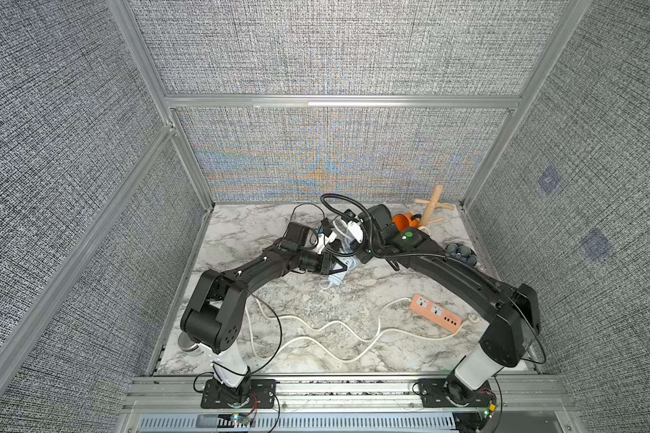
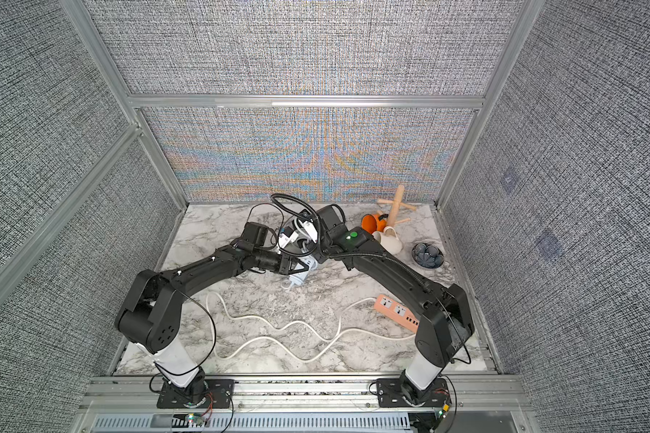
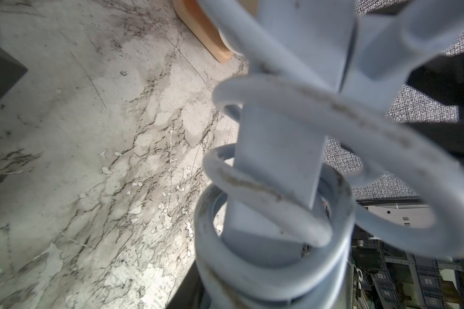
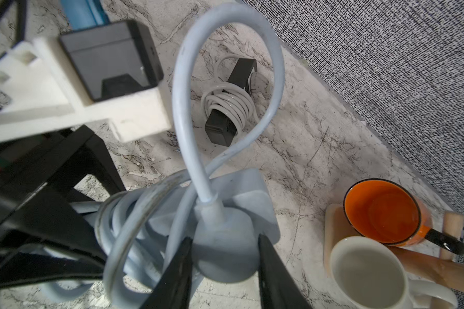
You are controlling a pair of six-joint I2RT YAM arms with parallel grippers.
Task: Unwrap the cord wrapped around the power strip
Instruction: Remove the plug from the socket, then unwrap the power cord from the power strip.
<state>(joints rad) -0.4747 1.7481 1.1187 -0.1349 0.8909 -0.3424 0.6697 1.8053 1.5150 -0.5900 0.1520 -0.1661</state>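
Back at the far right, an orange mug [image 4: 381, 211] is hanging by its handle and a white mug [image 4: 367, 273] is hanging just beside it, both showing only bare insides, from a wooden mug tree [image 2: 394, 206]. A dark bowl [image 2: 427, 255] is resting nearer the right edge, its contents too small to make out. Mid-table, the pale power strip [image 3: 276, 166] is hanging above the marble table [image 1: 263, 232] between the arms, its cord [image 3: 265, 192] coiling around it in several turns. The right gripper [image 4: 224, 240] is clamping its jaws on the round plug [image 4: 220, 224], from which one loop of cord is arching up. The left gripper [image 1: 336, 267] is gripping the strip's body as far as the top views show, though its fingers are mostly hidden behind the strip and cord in its wrist view. A black charger brick [image 4: 231, 107] wound with white cord is lying by the back wall, hidden behind the arms in both top views. A peach power strip [image 2: 394, 309] is lying front right, partly under the right arm, its loose white cord [image 1: 316, 330] trailing in waves.
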